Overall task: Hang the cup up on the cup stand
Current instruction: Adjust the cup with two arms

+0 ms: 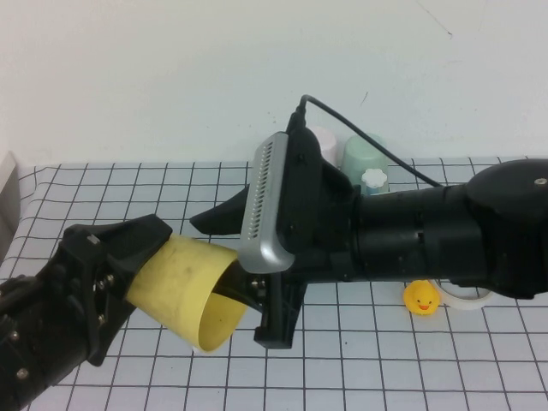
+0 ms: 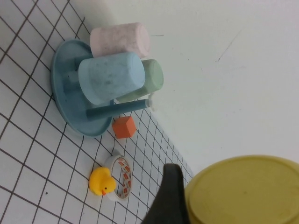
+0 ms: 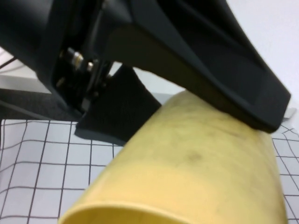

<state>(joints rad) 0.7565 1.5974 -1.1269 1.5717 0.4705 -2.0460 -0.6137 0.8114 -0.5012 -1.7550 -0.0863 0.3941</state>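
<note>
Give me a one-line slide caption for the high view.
Left hand holds the yellow cup beside the right hand.

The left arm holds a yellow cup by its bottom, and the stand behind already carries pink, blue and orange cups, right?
Not quite: the third cup on the cup stand is pale green, not orange, as the left wrist view shows. Otherwise yes: the left pincer, near left, grips the yellow cup by its bottom, while the right pincer stands open around its mouth.
</note>
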